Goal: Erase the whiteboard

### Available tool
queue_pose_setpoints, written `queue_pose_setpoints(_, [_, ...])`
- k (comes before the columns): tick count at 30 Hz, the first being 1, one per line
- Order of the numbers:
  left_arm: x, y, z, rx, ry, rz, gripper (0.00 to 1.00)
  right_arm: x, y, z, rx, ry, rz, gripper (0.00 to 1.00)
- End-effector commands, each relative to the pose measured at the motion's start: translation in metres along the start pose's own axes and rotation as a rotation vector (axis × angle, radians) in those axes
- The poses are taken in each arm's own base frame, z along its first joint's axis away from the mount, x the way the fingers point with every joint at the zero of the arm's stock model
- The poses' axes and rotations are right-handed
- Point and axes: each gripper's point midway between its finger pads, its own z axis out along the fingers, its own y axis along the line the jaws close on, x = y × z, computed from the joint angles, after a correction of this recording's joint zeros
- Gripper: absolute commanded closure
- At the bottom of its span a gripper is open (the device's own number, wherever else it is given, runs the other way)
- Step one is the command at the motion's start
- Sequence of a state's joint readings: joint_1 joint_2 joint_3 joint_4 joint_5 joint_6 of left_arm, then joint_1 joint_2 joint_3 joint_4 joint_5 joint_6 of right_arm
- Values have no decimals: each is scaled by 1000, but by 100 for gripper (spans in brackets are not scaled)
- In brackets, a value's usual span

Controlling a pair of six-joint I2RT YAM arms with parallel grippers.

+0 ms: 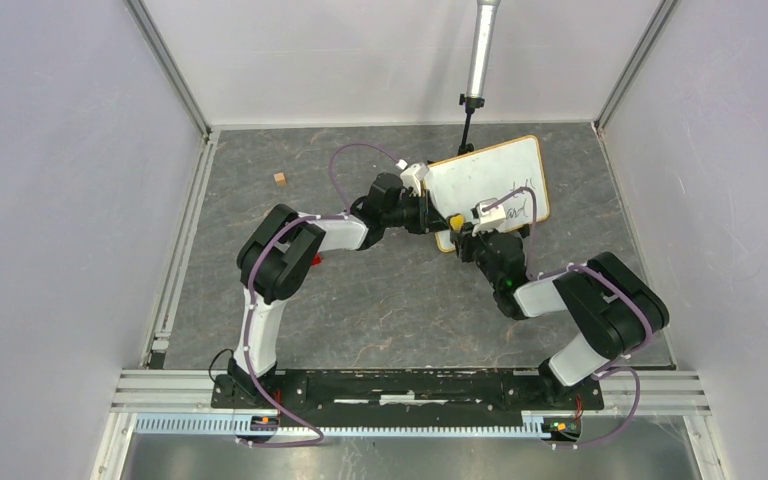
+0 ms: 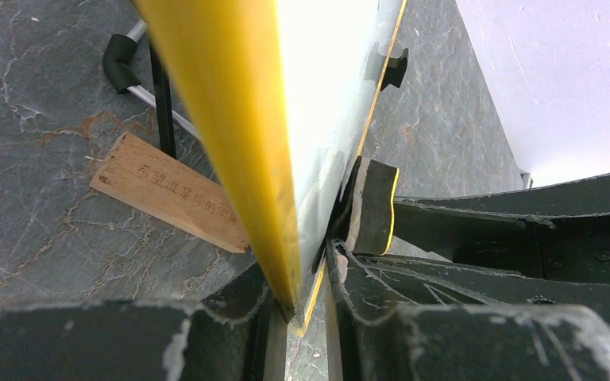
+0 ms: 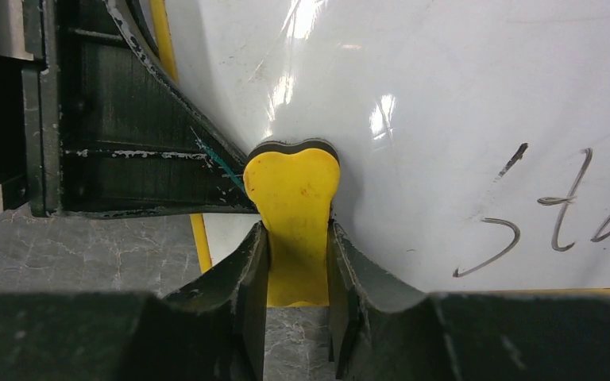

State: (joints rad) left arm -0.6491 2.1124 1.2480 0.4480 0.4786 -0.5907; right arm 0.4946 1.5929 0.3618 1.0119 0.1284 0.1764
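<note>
While the left pincer (image 2: 310,262) clamps the whiteboard (image 3: 445,95), the right pincer (image 3: 295,238) pinches a yellow eraser (image 3: 292,190) against it.

You face a robotics lab cell: white panels (image 1: 60,200) on aluminium framing (image 1: 170,65) enclose a grey stone-patterned desk (image 1: 380,310), left arm (image 1: 275,260) and right arm (image 1: 605,305) bolted to a rail (image 1: 160,383) at its near edge.

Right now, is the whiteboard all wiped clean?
No, dark handwritten letters show on the whiteboard, right of the yellow eraser.
</note>
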Motion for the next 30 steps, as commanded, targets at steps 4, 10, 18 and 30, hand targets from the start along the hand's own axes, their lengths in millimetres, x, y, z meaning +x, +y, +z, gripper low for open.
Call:
queue_pose_setpoints(4, [23,13,1,-52,77,-32,98,-10,-53,-7,150,-60,20,81])
queue_pose_setpoints(10, [23,13,1,-52,79,-26,98,-11,-48,-5,122,-60,-18,82])
queue_pose_setpoints(18, [22,13,0,-52,78,-24,98,-17,0,8,2,-62,-67,81])
queue_pose_setpoints(30, [24,19,-4,-104,108,5,98,-3,-99,0,263,-22,189,80])
